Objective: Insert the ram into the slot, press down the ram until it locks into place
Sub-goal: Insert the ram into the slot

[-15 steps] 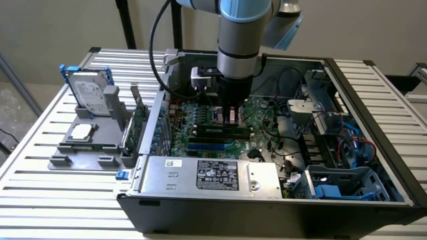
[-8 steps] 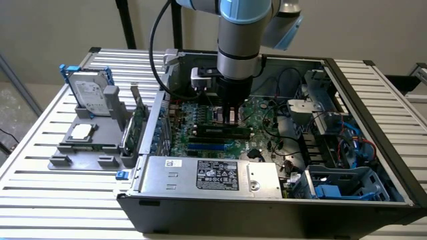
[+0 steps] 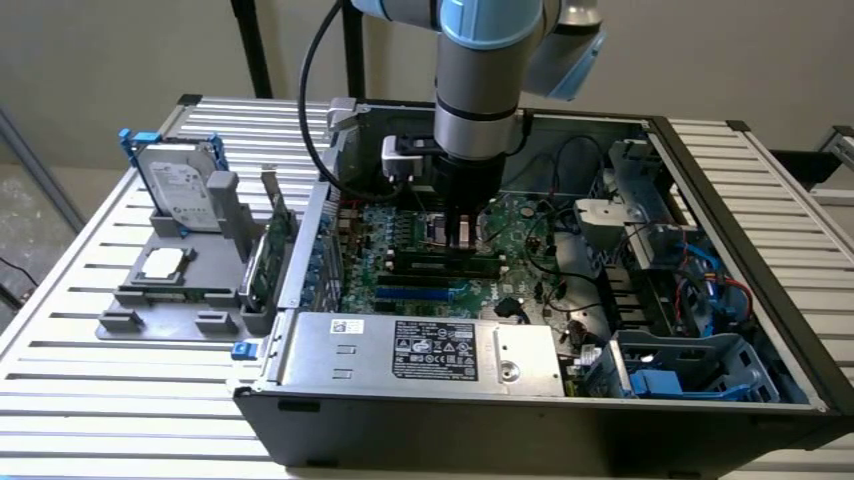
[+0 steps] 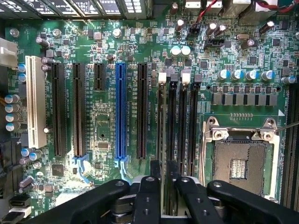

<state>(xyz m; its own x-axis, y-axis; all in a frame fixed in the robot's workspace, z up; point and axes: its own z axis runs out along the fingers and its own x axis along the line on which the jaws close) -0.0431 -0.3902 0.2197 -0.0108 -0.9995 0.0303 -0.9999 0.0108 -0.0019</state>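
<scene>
In the wrist view the ram shows edge-on as a thin strip standing in the slot, the one of the parallel black memory sockets closest to the long black expansion slot. My gripper straddles the stick's near end, its black fingers apart on either side with a gap beside it, so it is not shut on the ram. The exterior view has the gripper reaching straight down into the open computer case, right over the black memory sockets on the motherboard. The stick's chips are hidden.
A blue slot, black expansion slots and a white slot lie beside the sockets; the CPU socket is on their other side. A power supply fills the case front. Outside stand an upright green card and a hard drive.
</scene>
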